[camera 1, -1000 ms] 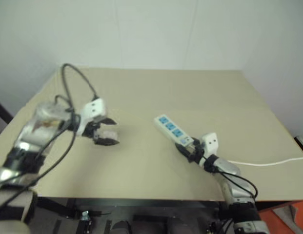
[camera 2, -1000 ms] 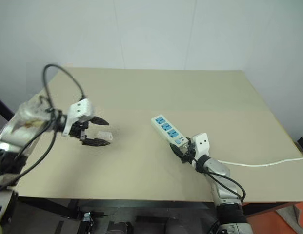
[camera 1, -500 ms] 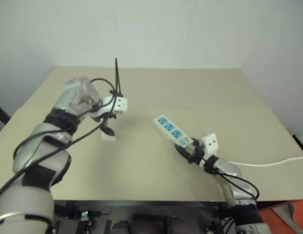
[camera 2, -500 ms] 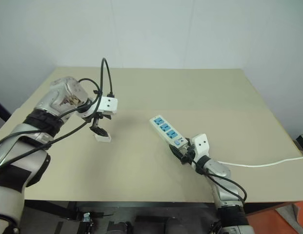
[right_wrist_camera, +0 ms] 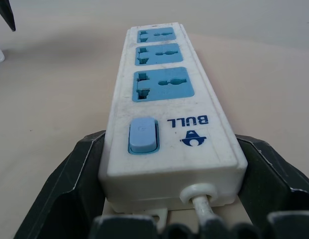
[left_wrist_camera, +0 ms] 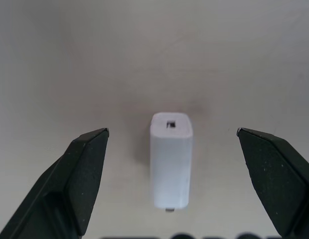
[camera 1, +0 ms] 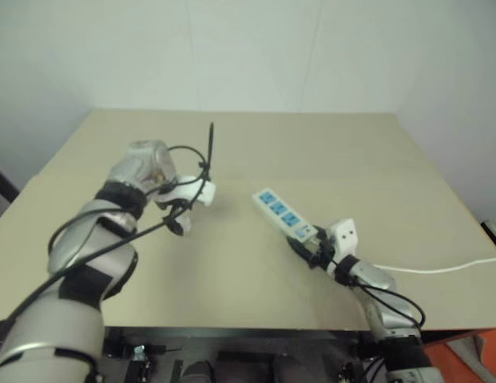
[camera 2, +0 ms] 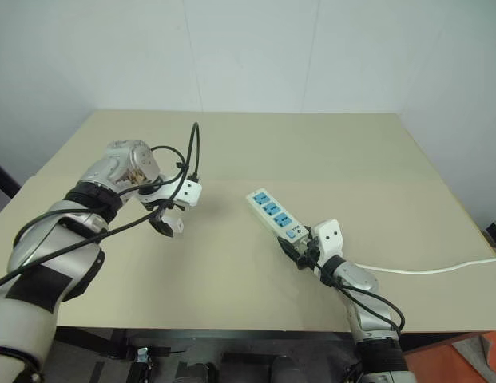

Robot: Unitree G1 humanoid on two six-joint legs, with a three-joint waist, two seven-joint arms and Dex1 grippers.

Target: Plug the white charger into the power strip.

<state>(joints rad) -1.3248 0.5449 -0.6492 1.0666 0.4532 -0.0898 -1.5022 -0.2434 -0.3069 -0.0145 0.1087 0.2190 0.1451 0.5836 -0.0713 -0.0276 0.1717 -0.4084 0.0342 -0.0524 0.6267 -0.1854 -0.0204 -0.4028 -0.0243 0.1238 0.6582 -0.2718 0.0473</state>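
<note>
Left tool (left_wrist_camera: 170,137), spread wide, hangs over the white charger (left_wrist_camera: 170,167) on the bench (camera 1: 232,263); right tool (right_wrist_camera: 171,186) pinches the power strip (right_wrist_camera: 164,114). Next, I'd judge: lower and pinch it.

The charger (left_wrist_camera: 171,160) lies on the desk (camera 1: 248,152), left of the power strip (camera 1: 283,212). The strip's cord (camera 1: 439,266) trails off to the right.

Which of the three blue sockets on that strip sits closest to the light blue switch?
The largest-looking one on the power strip, the blue socket directly next to the switch at the cord end, where the right claw grips the strip. The other two lie farther along.
</note>
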